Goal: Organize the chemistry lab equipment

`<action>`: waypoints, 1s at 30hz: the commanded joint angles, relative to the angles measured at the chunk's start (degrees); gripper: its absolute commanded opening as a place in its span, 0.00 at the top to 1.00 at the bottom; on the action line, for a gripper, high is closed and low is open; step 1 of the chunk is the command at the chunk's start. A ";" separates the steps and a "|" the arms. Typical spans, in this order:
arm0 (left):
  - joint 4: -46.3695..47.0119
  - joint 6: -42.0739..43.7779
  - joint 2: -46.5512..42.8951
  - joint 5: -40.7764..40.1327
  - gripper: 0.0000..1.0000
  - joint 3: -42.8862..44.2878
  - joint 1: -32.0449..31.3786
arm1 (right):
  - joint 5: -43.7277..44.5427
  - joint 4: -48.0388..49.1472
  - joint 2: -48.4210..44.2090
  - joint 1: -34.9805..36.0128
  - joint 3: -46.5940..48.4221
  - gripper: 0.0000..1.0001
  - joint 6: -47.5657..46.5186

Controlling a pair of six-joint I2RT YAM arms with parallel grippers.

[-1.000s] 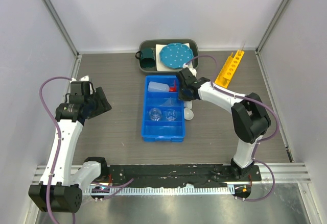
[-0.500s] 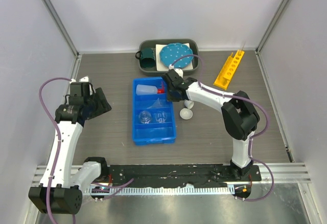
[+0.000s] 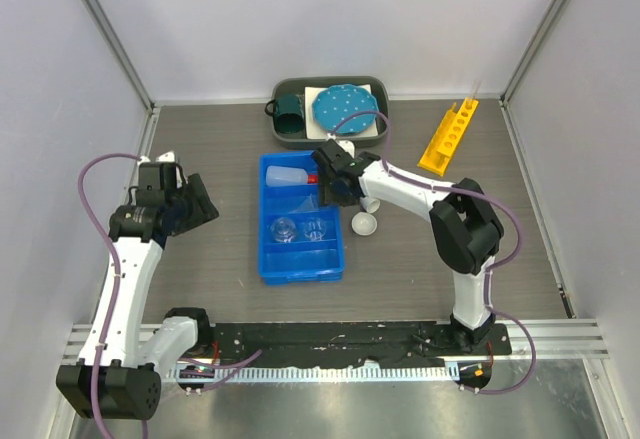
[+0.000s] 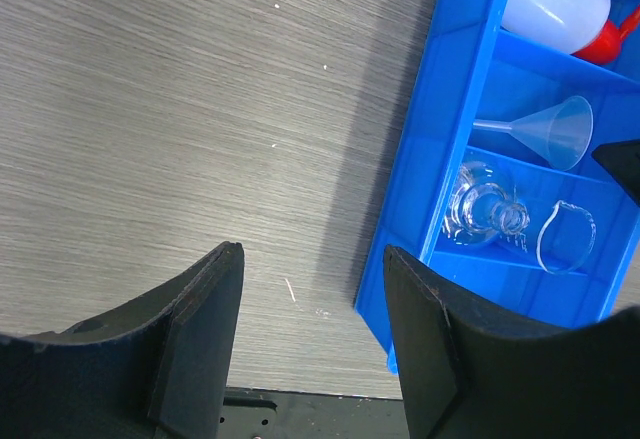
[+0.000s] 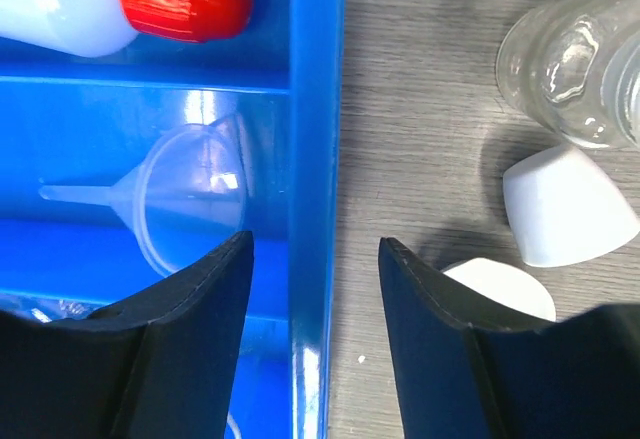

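Right wrist view is showing the right claw (image 5: 312, 259) spread wide, straddling the right wall of the blue plastic tray (image 5: 315, 79); the clear plastic funnel (image 5: 195, 199) is lying inside, small white round dishes (image 5: 565, 209) just outside. Left claw (image 4: 312, 259) is hanging wide over open grey surface (image 4: 150, 109) beside the tray's left edge.

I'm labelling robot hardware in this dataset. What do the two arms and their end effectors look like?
The left arm and right arm have white links with black joints; a purple cable loops along each. The left end effector and right end effector are black, each with two broad, tapering fingers.
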 commanded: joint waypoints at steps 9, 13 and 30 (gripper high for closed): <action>3.29 0.42 -0.69 2.71 0.38 -1.37 0.16 | 6.81 0.63 -25.41 0.57 -10.73 0.36 1.62; 4.86 0.94 -1.57 5.52 0.38 -2.08 -0.02 | 8.84 3.09 -36.75 0.21 -20.48 0.34 6.09; 11.98 0.33 -4.73 19.75 0.01 -4.27 -1.95 | 2.61 35.07 -51.37 -7.69 -52.66 0.32 21.91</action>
